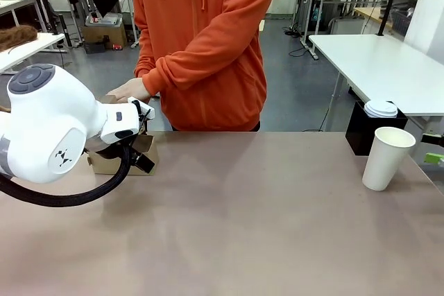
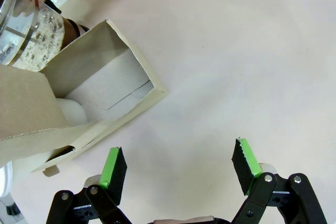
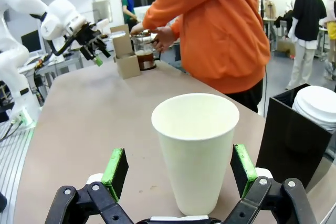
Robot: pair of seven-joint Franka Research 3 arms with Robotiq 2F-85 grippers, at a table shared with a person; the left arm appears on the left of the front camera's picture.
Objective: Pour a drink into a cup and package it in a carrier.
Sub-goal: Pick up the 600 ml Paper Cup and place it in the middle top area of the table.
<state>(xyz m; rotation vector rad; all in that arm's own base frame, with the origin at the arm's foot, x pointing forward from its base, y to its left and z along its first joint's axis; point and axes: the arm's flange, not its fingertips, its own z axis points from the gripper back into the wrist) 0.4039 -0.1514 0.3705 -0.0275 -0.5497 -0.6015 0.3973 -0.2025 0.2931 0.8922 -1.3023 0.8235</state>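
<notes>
The cup (image 1: 387, 157) stands upright and lidless near the right end of the table (image 1: 243, 227), just beside the black box (image 1: 361, 129).

The right gripper (image 3: 178, 153) has its pads spread just short of the cup, not yet pinching. I'd say the grasp wants a soft squeeze around mid-height (paper walls buckle easily), keeping the cup plumb. No liquid shows in it. The drink (image 3: 145, 61) sits low in the glass pitcher (image 3: 143, 52), held by the person's hand (image 3: 164, 37) at the far left corner, right beside the carrier (image 3: 126, 59). The left gripper (image 2: 178, 148) hangs over bare table near the carrier, fingers wide apart and holding nothing. White lids (image 3: 320, 106) are stacked in the black box. I cannot tell what lies inside the carrier.
</notes>
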